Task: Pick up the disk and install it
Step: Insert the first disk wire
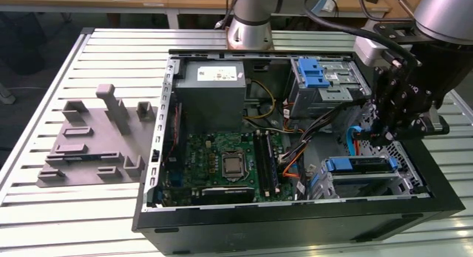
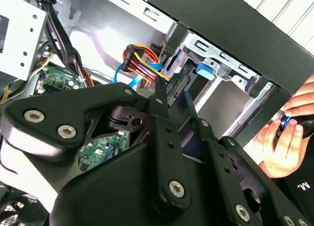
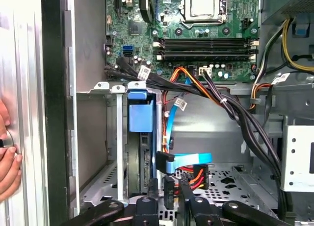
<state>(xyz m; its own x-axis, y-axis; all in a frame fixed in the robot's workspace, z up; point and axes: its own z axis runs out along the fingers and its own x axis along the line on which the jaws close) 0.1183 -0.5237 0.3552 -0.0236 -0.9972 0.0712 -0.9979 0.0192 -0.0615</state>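
In the exterior view, an open desktop computer case (image 1: 296,212) lies on its side on a slatted metal table (image 1: 44,212). The green circuit board (image 1: 221,157) fills the middle of the case, with a large grey metal box (image 1: 210,91) beside it. The robot arm's black gripper (image 1: 384,136) hangs inside the case, just above a metal drive bay (image 1: 402,182) on the side of the case toward the exterior view's right. The disk (image 1: 360,165) sits in that bay, its blue bracket showing along the edge. A second bay with a blue ribbed latch (image 1: 313,73) stands farther along the case, beyond the gripper. A grey moulded parts tray (image 1: 92,143) lies on the table, right beside the case.

In the second wrist view, the gripper's black linkages (image 2: 162,138) crowd the foreground. The gripper is open a little, but I cannot tell whether it is holding anything. Past them, orange, red and blue cables (image 2: 140,62) run toward the bay, where a blue tab (image 2: 206,70) of the bracket shows. A person's hand (image 2: 282,138) rests outside the case wall, probably steadying it or standing by.

In the first wrist view, the disk (image 3: 139,152) stands on edge in the bay, beside the case wall, its blue bracket tab facing the camera. A flat blue cable (image 3: 189,161) lies just beside it, near the gripper's tips (image 3: 169,206). The disk looks seated in its slot.
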